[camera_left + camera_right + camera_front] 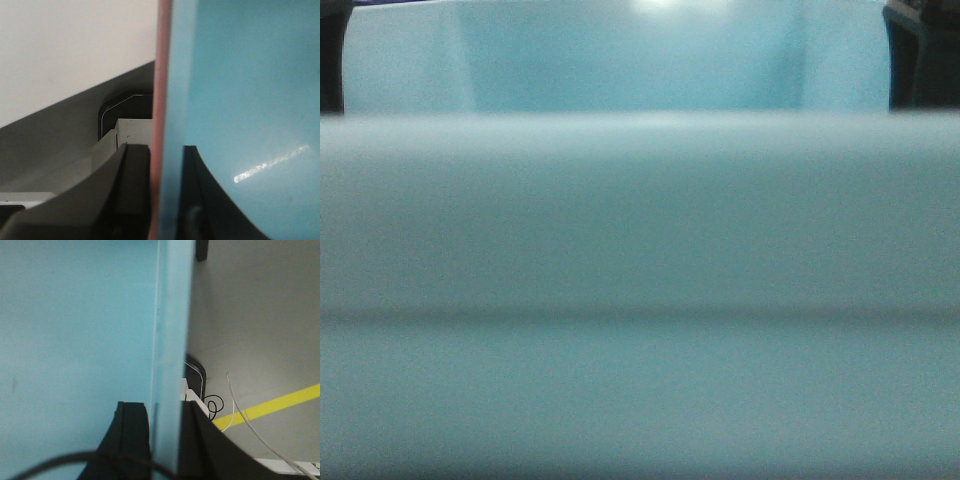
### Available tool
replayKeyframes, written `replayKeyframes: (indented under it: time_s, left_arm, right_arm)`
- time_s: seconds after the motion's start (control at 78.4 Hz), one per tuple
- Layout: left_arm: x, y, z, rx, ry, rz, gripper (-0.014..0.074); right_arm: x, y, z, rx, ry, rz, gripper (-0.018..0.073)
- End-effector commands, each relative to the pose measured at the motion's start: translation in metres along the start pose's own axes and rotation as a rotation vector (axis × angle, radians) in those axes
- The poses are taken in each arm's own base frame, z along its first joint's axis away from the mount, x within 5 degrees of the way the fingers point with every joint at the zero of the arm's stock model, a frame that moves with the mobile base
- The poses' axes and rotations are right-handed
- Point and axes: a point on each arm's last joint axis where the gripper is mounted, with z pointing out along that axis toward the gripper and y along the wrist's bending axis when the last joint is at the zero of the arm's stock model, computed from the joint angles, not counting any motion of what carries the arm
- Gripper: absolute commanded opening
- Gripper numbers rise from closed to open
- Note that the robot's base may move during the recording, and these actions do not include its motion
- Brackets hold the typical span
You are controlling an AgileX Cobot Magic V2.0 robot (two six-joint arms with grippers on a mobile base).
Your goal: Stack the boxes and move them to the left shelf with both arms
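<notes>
Your left arm's wrist view looks along the left gripper (164, 160), whose two black fingers (132, 195) point up the frame and are pressed in from either side on a double wall. The thin edge of the pink tub (159, 75) lies against the near finger, and the light blue tub (640, 220) lies flush beside it, against the other finger. So that claw is pinching both layers together, with no gap to be seen at either pad. Your right arm mirrors this. The right gripper (164, 412) reaches downward with one dark finger on the tub's broad blue face and the other on the outer side of its wall, clamped on the blue wall alone, and no pink shows there. In the front view the blue tub sits right up against the lens, blurred and filling the frame, its rim a wide band across the middle. Past the right claw you can see grey floor (250, 315), a yellow line (270, 407) and a white cable (240, 412).
</notes>
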Motion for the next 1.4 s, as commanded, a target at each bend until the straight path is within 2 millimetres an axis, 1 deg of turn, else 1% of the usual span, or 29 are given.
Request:
replayKeyframes:
  time_s: [0.0,1.391]
  left_arm:
    - [0.0048,0.0025,-0.0170,0.020,0.000,-0.013,0.0000]
    - [0.0048,0.0025,-0.0170,0.020,0.000,-0.013,0.0000]
  right_arm:
    - [-0.0042,0.0007,-0.0181,-0.071,-0.080,-0.004,0.0057]
    - [-0.0030,-0.0008,-0.0179,-0.055,-0.066,-0.004,0.0057]
